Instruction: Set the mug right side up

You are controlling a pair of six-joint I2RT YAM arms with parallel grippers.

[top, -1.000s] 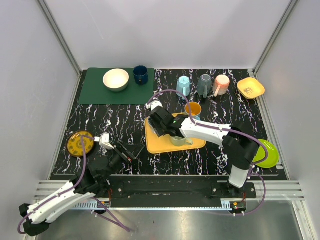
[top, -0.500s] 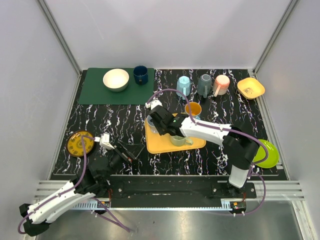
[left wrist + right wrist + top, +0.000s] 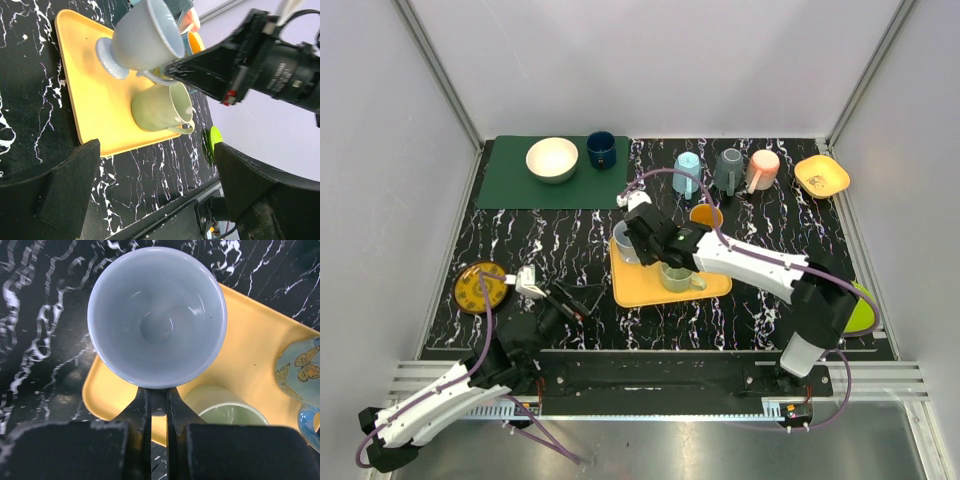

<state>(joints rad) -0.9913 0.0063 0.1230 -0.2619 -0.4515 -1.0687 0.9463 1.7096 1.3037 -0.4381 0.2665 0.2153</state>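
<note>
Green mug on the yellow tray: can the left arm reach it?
Probably yes. Only bare yellow tray lies before the green mug, though the right fingers, holding the pale blue mug, hang close beside it.

black marble table [image 3: 570, 240] | green mat [image 3: 515, 187] | yellow tray [image 3: 638, 290] | green plate [image 3: 864, 312] | yellow bowl [image 3: 822, 176]

A pale blue-grey footed mug [image 3: 142, 37] is tilted over the flat yellow tray [image 3: 90, 100], with its handle pinched by the black right gripper [image 3: 167, 70]. An olive-green mug [image 3: 160, 107] stands on this tray. The tray lies on the black marbled table [image 3: 20, 100]. The left gripper [image 3: 165, 200] has its dark fingers [image 3: 65, 195] wide apart.
</note>
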